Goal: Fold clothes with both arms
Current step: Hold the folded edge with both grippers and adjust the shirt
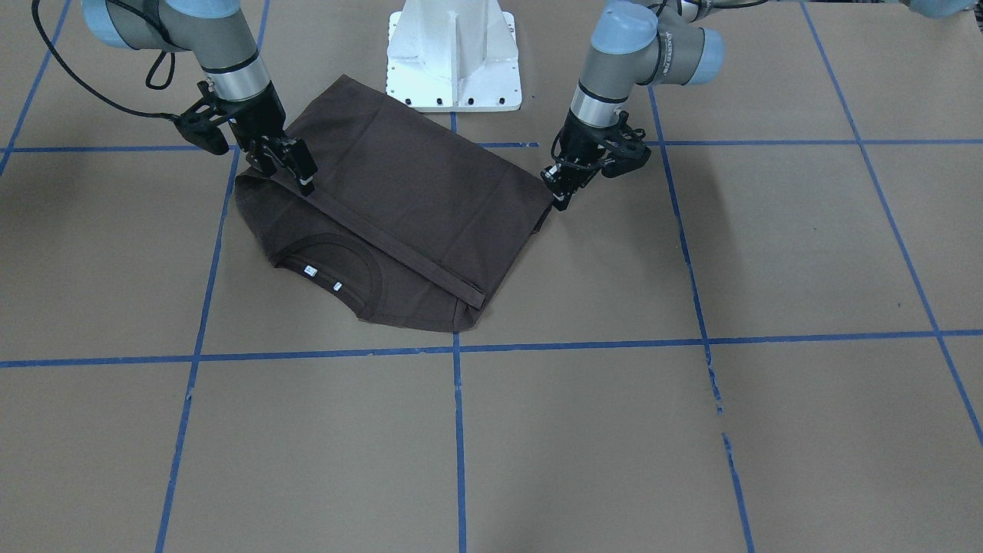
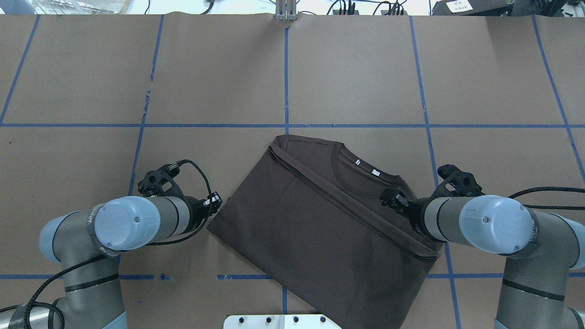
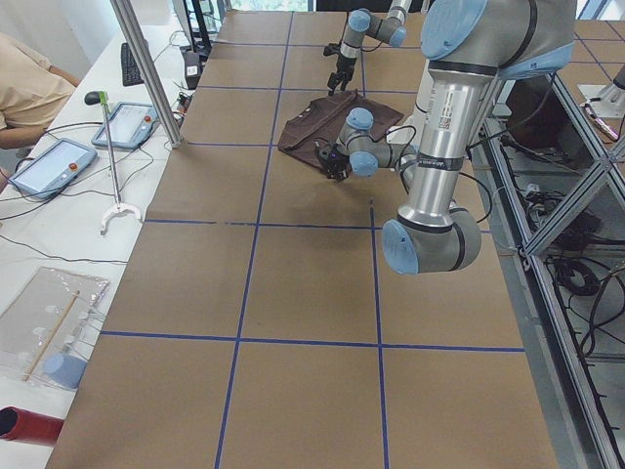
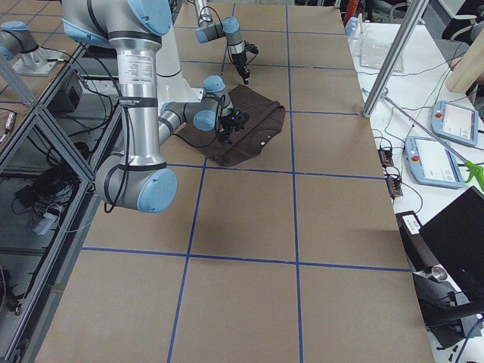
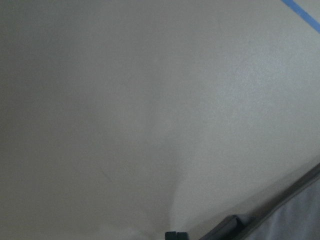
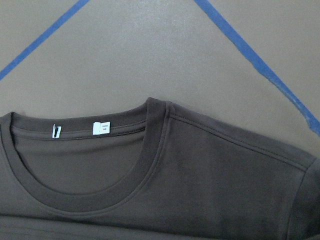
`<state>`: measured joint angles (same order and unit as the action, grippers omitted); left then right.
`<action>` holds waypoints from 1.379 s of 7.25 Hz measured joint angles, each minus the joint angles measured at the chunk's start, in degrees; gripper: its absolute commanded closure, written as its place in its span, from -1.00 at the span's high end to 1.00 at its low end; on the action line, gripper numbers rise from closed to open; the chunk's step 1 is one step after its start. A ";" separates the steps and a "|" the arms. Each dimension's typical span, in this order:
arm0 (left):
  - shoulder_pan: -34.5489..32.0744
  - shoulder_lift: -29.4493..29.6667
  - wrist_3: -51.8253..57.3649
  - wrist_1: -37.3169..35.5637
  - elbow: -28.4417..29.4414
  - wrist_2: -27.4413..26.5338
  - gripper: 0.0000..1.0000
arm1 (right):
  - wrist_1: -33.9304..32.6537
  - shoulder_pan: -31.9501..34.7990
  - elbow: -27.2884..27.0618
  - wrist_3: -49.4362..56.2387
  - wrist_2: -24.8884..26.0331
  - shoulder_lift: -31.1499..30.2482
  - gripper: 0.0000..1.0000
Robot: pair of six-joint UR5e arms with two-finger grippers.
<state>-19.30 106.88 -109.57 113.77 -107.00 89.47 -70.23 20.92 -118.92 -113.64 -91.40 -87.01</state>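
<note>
The dark brown T-shirt (image 1: pixel 415 177) lies flat, its lower half folded up so the hem runs just below the round collar (image 6: pixel 150 150) with its white tags. My right gripper (image 1: pixel 296 165) is low over the hem's end at the shirt's edge, fingers apart, holding nothing; it also shows in the overhead view (image 2: pixel 393 199). My left gripper (image 1: pixel 559 193) stands at the shirt's opposite corner, on the crease side, its tip beside the cloth and its fingers close together. Its wrist view shows bare table and a blurred shirt edge (image 5: pixel 280 200).
The white pedestal base (image 1: pixel 453 54) stands just behind the shirt. Brown paper with blue tape lines (image 1: pixel 459 430) covers the table (image 1: pixel 691 430). Tablets and tools lie on a bench (image 3: pixel 59 161) beyond the table's front edge.
</note>
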 measured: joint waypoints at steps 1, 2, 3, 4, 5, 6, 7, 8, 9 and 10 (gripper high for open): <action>0.36 0.02 -0.16 -0.03 -0.42 0.08 -0.05 | -0.01 0.01 0.00 0.00 -0.01 0.08 1.00; 1.20 0.00 -0.62 -0.04 -0.70 0.11 -0.06 | -0.06 0.05 0.00 0.00 -0.01 0.13 1.00; 2.36 -0.08 -1.41 -0.06 -0.64 0.11 -0.07 | -0.07 0.07 0.00 0.00 -0.01 0.19 1.00; 3.16 -0.13 -1.96 -0.10 -0.46 0.10 -0.08 | -0.08 0.08 0.00 0.00 -0.01 0.22 1.00; 3.50 -0.14 -2.20 -0.12 -0.16 0.10 -0.08 | -0.09 0.08 0.00 0.00 -0.01 0.25 1.00; 3.63 -0.14 -2.28 -0.15 0.02 0.09 -0.08 | -0.09 0.08 -0.01 -0.02 -0.01 0.29 1.00; 3.67 -0.09 -2.31 -0.57 0.03 0.09 -0.08 | -0.09 0.07 -0.04 -0.06 -0.01 0.32 1.00; 3.70 0.00 -2.31 -1.77 -0.10 0.10 -0.10 | -0.09 0.03 -0.06 -0.08 -0.01 0.34 1.00; 3.75 0.05 -2.32 -2.74 -0.26 0.11 -0.22 | -0.09 0.01 -0.04 -0.08 -0.01 0.35 1.00; 3.82 0.08 -2.32 -3.15 -0.20 0.15 -0.81 | -0.09 -0.03 -0.01 -0.09 -0.01 0.38 1.00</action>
<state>-15.48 106.96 -111.88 110.62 -107.19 89.61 -70.31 20.89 -118.93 -113.73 -91.41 -86.64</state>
